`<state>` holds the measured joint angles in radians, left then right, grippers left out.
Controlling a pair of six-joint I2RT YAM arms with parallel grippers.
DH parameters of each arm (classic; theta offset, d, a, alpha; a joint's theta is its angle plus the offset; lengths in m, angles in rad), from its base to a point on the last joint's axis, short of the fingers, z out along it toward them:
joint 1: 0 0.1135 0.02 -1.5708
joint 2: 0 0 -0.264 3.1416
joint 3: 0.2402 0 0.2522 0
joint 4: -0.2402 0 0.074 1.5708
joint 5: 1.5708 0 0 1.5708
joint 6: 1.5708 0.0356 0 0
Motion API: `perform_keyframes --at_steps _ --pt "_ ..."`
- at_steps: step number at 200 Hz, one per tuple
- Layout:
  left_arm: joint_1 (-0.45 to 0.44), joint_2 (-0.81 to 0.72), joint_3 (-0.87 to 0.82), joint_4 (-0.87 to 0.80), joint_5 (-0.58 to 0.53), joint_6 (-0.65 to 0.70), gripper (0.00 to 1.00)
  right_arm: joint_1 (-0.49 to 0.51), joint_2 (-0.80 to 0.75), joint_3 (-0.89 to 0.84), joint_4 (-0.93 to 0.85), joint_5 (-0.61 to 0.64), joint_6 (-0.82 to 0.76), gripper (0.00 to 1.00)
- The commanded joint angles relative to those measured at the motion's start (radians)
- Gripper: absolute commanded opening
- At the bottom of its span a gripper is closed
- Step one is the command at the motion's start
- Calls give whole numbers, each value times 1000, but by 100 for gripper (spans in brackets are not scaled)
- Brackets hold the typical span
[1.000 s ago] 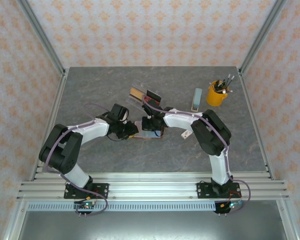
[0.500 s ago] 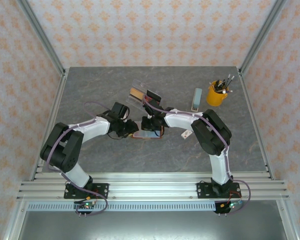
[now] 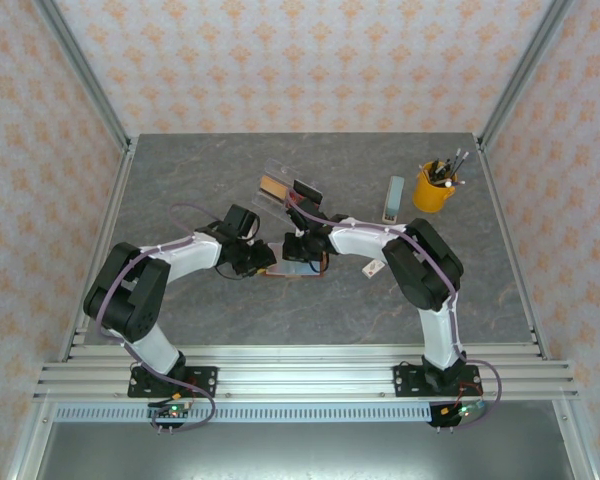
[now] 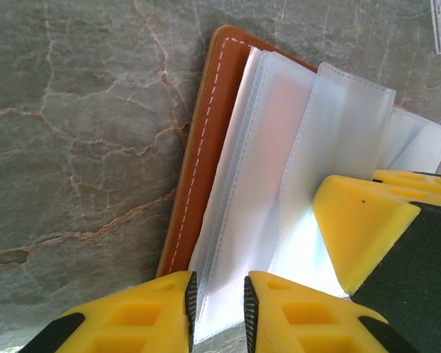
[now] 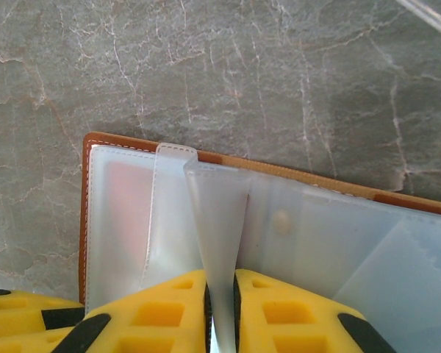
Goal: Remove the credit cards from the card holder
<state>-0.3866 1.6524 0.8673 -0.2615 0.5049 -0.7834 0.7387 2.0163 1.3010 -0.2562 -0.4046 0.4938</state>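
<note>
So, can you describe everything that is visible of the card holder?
The card holder lies open and flat on the grey table. It is brown leather with white stitching outside and has frosted clear plastic sleeves inside. A pinkish tint shows through one sleeve. The right tool pinches one sleeve, which stands up between its fingers. The left tool sits at a sleeve's edge, fingers slightly apart.

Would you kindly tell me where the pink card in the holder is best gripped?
Probably its edge nearest the left gripper, approached level with the table: the card lies flat in a clear sleeve on the holder, so only a thin edge can be pinched. The sleeve's mouth isn't discernible.
</note>
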Motion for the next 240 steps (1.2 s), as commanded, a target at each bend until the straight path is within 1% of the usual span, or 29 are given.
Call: perform_keyframes --at_steps 1,35,45,63,92,108,123,140,163,175,185,198,229,240 --pt "-7 -16 33 -26 -20 30 25 5 21 -35 -49 -7 -8 17" --pt "-8 -20 30 -6 9 32 20 4 18 -37 -45 -13 -9 17" --pt "-8 -21 29 2 16 33 17 4 16 -37 -40 -19 -11 17" --pt "-6 -24 24 12 28 35 15 2 13 -39 -31 -30 -9 17" --pt "-6 -23 21 16 28 41 12 -1 6 -41 -14 -55 -8 17" --pt "-6 -28 22 9 21 48 8 -2 2 -40 -8 -66 -4 17" --pt "-6 -35 28 -16 -2 64 5 -6 -12 -42 -1 -74 -1 20" --pt "-5 -47 36 -53 -32 88 0 -7 -41 -42 8 -87 3 25" --pt "-2 -65 50 -105 -72 121 0 -10 -87 -45 23 -111 13 33" --pt "0 -76 54 -125 -91 134 0 -14 -105 -50 37 -136 15 33" --pt "4 -80 56 -134 -95 142 0 -21 -118 -60 49 -140 24 36" --pt "6 -85 57 -139 -95 147 0 -32 -131 -77 63 -144 32 36" --pt "8 -91 65 -151 -100 156 0 -55 -152 -111 71 -130 43 40" --pt "7 -91 68 -157 -103 160 0 -58 -149 -114 46 -104 41 40"
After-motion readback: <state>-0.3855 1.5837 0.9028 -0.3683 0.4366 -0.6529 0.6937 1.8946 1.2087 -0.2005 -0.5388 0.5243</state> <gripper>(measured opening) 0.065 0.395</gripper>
